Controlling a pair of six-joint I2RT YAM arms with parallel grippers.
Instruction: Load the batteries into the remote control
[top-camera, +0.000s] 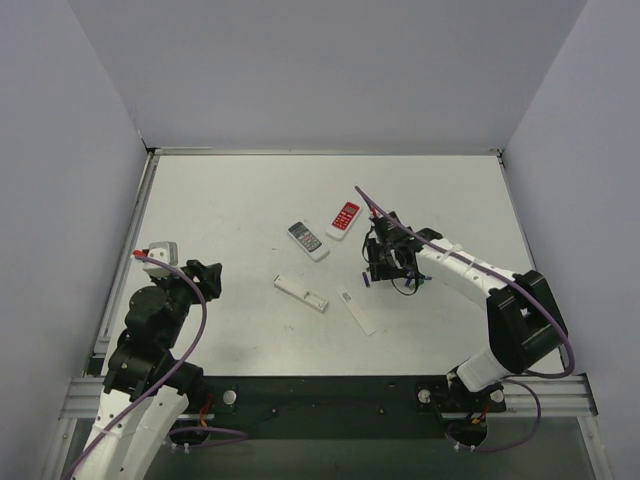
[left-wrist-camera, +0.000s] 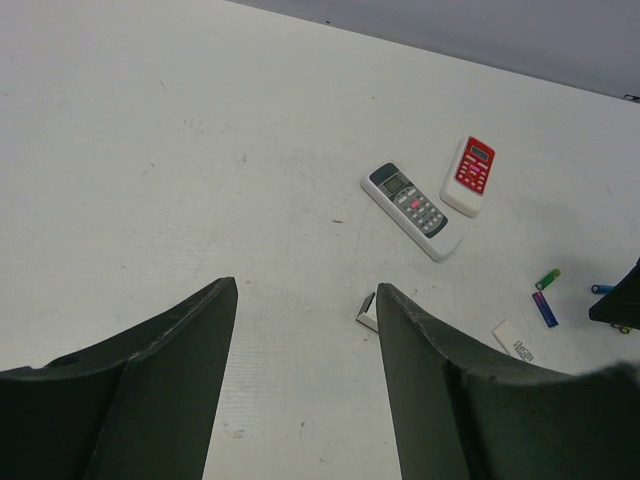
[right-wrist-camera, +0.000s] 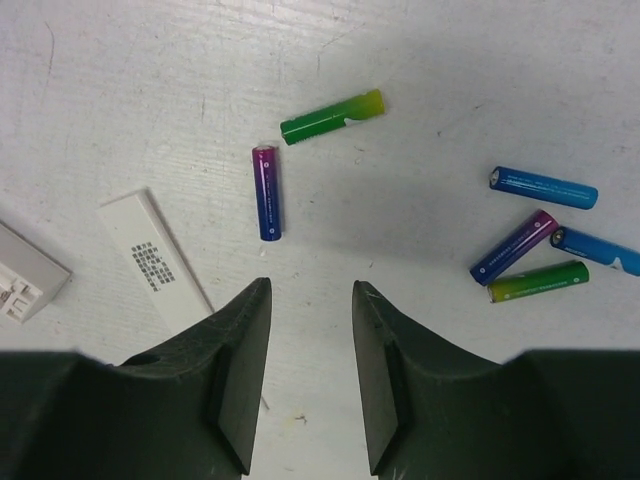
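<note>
Several batteries lie loose on the white table under my right gripper (right-wrist-camera: 310, 285), which is open and empty just above the table. In the right wrist view a purple-blue battery (right-wrist-camera: 266, 192) and a green-yellow battery (right-wrist-camera: 331, 117) lie just ahead of the fingertips. A blue battery (right-wrist-camera: 543, 187), another purple-blue one (right-wrist-camera: 514, 247) and a green one (right-wrist-camera: 538, 281) lie to the right. A slim white remote (top-camera: 301, 293) lies left of the gripper (top-camera: 385, 265), with a flat white cover (top-camera: 357, 309) beside it. My left gripper (left-wrist-camera: 305, 290) is open and empty at the near left (top-camera: 205, 275).
A grey-and-white remote (top-camera: 307, 240) and a red-faced remote (top-camera: 344, 220) lie side by side behind the white remote; both also show in the left wrist view, grey remote (left-wrist-camera: 413, 208) and red remote (left-wrist-camera: 472, 175). Grey walls enclose the table.
</note>
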